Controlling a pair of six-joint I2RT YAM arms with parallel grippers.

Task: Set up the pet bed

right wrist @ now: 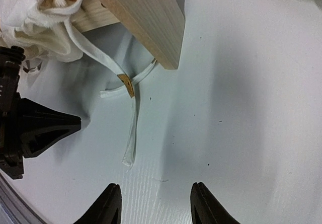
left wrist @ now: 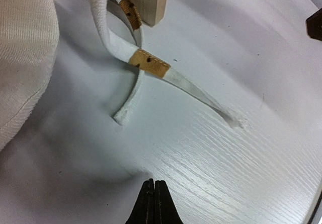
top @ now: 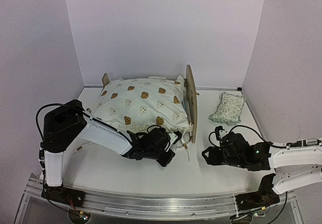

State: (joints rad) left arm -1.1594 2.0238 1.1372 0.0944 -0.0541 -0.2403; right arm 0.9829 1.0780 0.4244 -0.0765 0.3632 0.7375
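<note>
At the table's (top: 100,171) middle, the pet bed (top: 190,108) stands under a bear-print quilt (top: 143,103), with a pillow (top: 227,108) beside its headboard (right wrist: 146,17). The left gripper (left wrist: 154,184), jaws together on nothing, sits near the quilt's white ties (left wrist: 196,90). The right gripper (right wrist: 156,191) stands parted over the table. The marks on the tan tag (left wrist: 149,64) seem too small to read.

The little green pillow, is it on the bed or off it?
Off. The small green-patterned pillow lies on the white table, to the right of the light plywood pet bed, not touching it.
</note>
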